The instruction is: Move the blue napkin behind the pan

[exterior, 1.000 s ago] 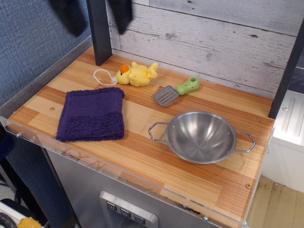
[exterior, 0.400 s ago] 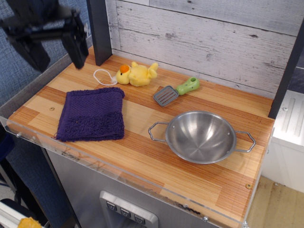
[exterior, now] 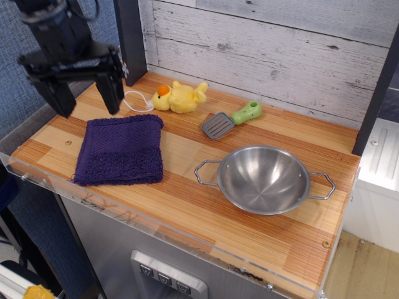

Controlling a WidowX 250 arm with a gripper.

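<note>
Since a moment ago the hand has swung in from the upper left and dropped lower, and it now hangs with its two fingers spread wide above the back edge of the blue napkin; nothing else has shifted. That napkin lies flat near the counter's front left corner, untouched. If the fingers close only on the loose back hem, the soft terry will probably bunch or slide out partway through the carry. A white cord loop and a yellow duck sit just beyond it toward the back edge, so a low drag could snag the cord or knock the duck. Further right, a spatula lies in the strip behind the pan, near the back edge; it crowds the landing spot, and the cloth may drape over it.
</note>
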